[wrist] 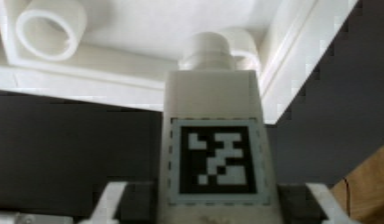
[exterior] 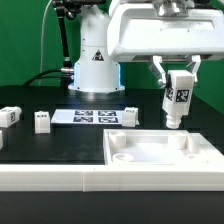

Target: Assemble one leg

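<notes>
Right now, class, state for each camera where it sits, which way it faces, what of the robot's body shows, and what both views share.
Exterior view: off the arm, near table height, facing the robot's base across the tray; shows the arm and the end effector gripping the leg.
Wrist view: on the wrist, looking along the leg toward the tray's corner; only the end effector's fingers show.
Shared: the leg, the tray and the end effector.
</notes>
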Controlling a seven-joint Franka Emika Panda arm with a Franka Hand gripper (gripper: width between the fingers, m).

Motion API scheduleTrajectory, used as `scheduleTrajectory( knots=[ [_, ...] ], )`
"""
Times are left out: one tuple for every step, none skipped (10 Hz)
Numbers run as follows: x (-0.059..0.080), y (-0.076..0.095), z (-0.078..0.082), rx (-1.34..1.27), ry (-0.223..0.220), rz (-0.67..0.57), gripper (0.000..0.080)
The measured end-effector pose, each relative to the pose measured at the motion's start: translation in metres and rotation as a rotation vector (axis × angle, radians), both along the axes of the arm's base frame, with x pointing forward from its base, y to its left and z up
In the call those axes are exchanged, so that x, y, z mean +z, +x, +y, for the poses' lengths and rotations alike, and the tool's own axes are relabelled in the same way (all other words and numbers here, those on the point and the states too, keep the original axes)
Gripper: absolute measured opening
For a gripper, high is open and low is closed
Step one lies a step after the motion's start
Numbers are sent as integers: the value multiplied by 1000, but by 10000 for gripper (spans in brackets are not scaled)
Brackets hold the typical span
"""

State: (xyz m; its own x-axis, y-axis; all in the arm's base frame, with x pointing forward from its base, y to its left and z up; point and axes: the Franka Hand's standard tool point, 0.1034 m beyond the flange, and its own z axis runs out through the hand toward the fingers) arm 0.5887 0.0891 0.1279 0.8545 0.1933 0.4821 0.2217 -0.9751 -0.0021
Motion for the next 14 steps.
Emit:
scheduleTrajectory(
  knots=[
    [-1,8,3,1,4,-6,291],
    [-4,18,9,6,9,-13,291],
    [-8,23,12,8,12,-13,291],
    [-15,26,16,10,16,-11,291],
    [-23,28,24,16,20,-9,291],
    [-29,28,29,23,21,-4,291],
    [-33,27,31,26,21,-1,291],
    [-34,31,30,25,20,-15,291],
    [-38,30,29,24,20,-10,291],
    [-41,29,29,24,20,-6,291],
    [-44,29,29,24,20,-9,291],
    [-48,27,29,23,19,-5,291],
    [-49,27,29,23,20,-16,291],
    [-52,27,30,21,21,-39,291]
  ],
)
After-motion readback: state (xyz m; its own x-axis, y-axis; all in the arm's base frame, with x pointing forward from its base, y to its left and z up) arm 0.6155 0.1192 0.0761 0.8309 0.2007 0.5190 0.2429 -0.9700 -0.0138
